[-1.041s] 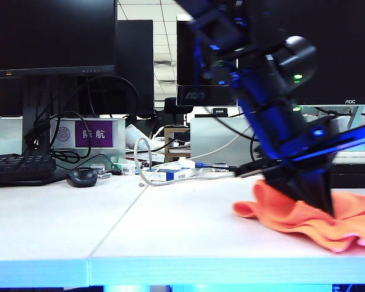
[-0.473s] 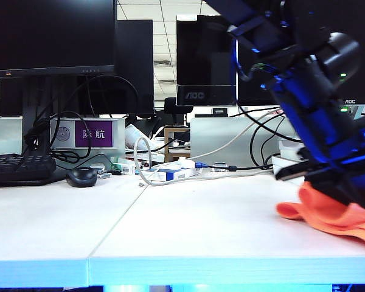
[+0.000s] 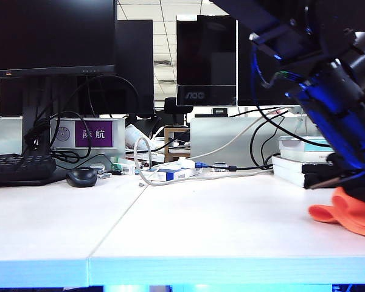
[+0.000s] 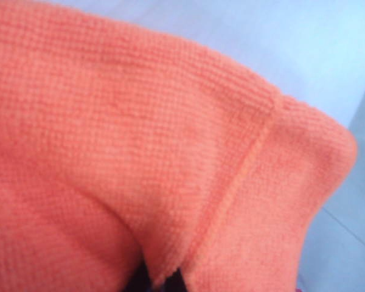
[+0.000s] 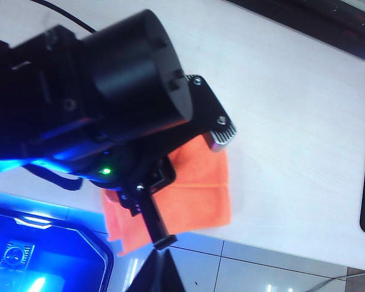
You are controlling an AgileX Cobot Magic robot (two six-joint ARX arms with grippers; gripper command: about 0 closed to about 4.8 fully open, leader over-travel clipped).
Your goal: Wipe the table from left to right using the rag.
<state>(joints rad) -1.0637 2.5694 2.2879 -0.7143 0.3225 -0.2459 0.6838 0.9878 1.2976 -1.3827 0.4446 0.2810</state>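
Exterior view: left gripper (image 4: 160,281) fingers clamped on rag (image 3: 347,214), table (image 3: 219,225) right edge; right gripper's fingers unreadable.

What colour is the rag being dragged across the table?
Bright orange; the rag shows best in the left wrist view, filling it.

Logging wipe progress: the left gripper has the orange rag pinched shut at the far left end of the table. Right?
Not quite. The left gripper is shut on the orange rag, but at the far right end of the table, as the exterior view shows.
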